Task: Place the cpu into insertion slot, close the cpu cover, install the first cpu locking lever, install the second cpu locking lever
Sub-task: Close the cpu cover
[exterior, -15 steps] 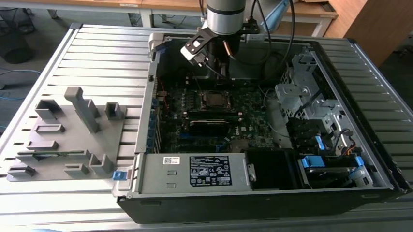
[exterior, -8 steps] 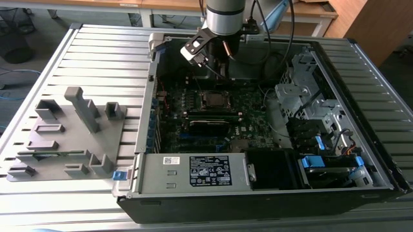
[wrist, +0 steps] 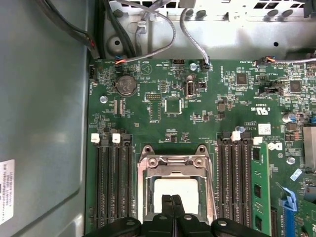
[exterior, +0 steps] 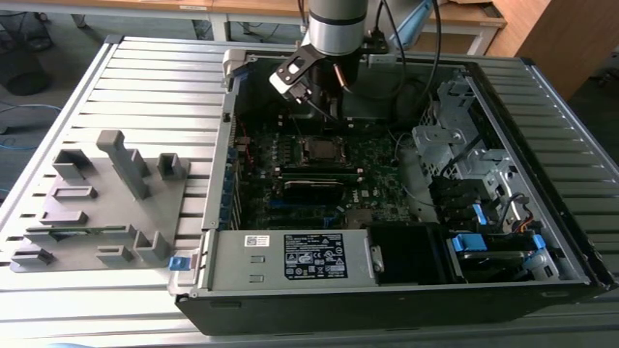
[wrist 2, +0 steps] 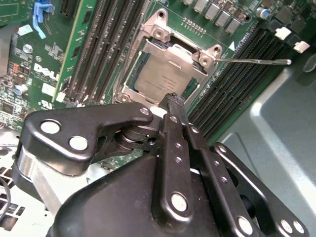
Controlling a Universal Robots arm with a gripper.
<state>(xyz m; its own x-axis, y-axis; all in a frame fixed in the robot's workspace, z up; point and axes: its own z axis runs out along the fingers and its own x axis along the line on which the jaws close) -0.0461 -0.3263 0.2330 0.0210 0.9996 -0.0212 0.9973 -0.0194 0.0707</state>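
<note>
Easy to find the cpu (wrist 2: 157, 75) in the second wrist view: seated flat inside the insertion slot (wrist 2: 127, 88), with its grey top showing through the window of the cpu cover (wrist 2: 190, 55). Looks lowered over the chip, probably to hold it down on the contacts; not possible to tell if it is fully down. Beside the socket, a thin locking lever (wrist 2: 256, 61) sticks out free above the memory slots (wrist 2: 237, 86), so judged as not latched yet.

Very close to the socket edge comes the gripper (wrist 2: 173, 98), fingers pressed together with nothing between them. Cannot tell whether touching the cover or only hovering. Probably kept closed to make one narrow point for this tight place.

In the exterior view, the socket lies a little above the centre, deep inside the open computer case (exterior: 220, 181), with the arm (exterior: 337, 22) entering from the top middle. Around it: a drive cage (exterior: 454, 134) at the right, a power supply (exterior: 290, 257) at the lower middle, and cables near the gripper. Outside, at the left, a grey fixture tray (exterior: 97, 196) on the slatted table (exterior: 145, 80).
</note>
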